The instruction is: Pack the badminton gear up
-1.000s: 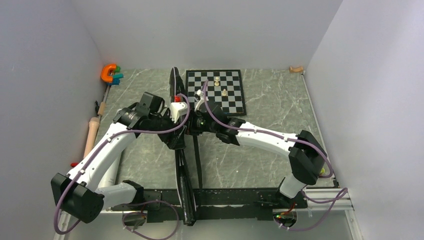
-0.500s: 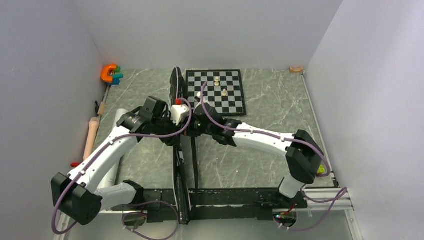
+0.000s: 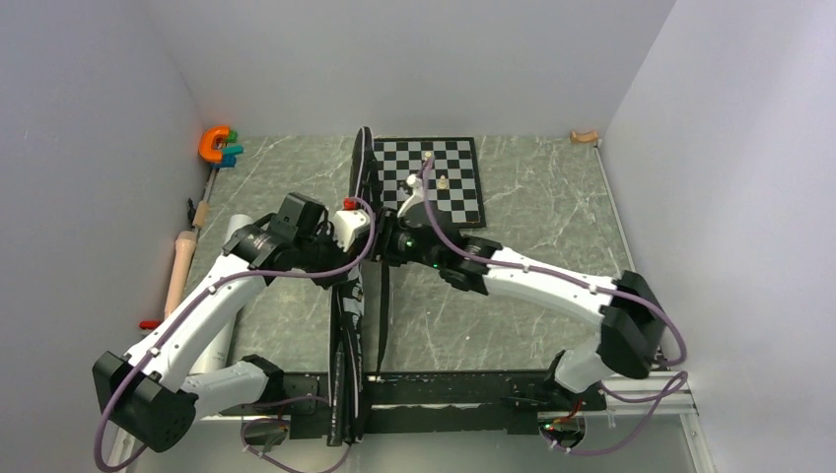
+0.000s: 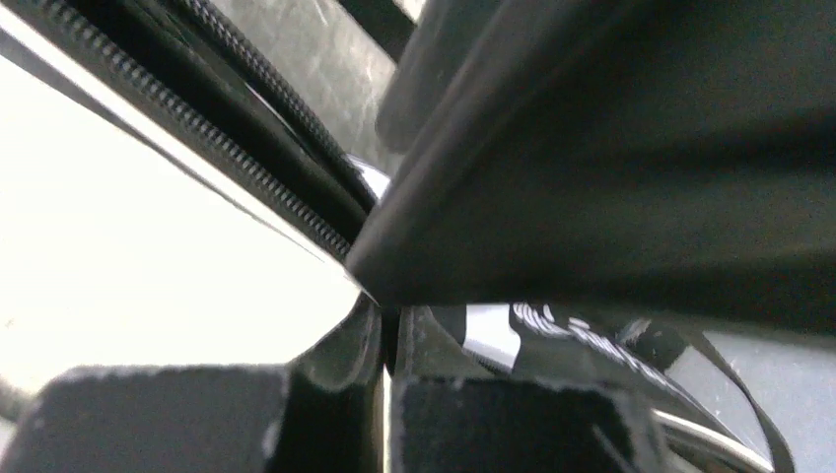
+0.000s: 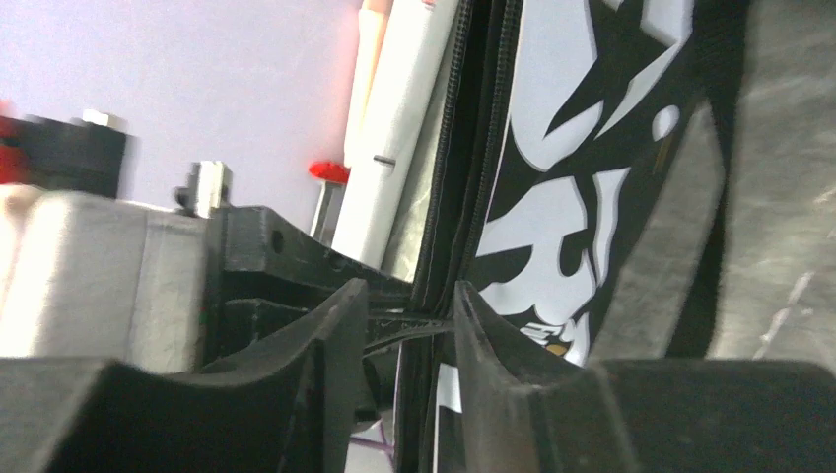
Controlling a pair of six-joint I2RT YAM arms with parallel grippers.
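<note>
The black racket-shaped bag [image 3: 347, 320] stands on its edge down the middle of the table, from beside the chessboard to the near rail. My left gripper [image 3: 347, 258] is shut on the bag's upper edge from the left. In the left wrist view its fingers [image 4: 387, 384] are pinched together under the zipper seam [image 4: 246, 158]. From the right, my right gripper [image 3: 383, 244] stands open. In the right wrist view its jaws [image 5: 404, 345] stand either side of the zippered edge, apart from it, beside the white-lettered bag [image 5: 562, 197]. The long white tube [image 3: 219, 345] lies under my left arm.
A black-and-white chessboard [image 3: 439, 182] with two pale pieces lies at the back, just right of the bag's far tip. A beige wooden rod [image 3: 180, 266] lies along the left wall, with an orange and teal toy [image 3: 217, 145] in the far left corner. The bag's strap [image 3: 383, 315] trails on the table.
My left gripper has shut on the bag's edge and my right gripper has opened off it. The bag's far tip swung right and its near end swung left.
</note>
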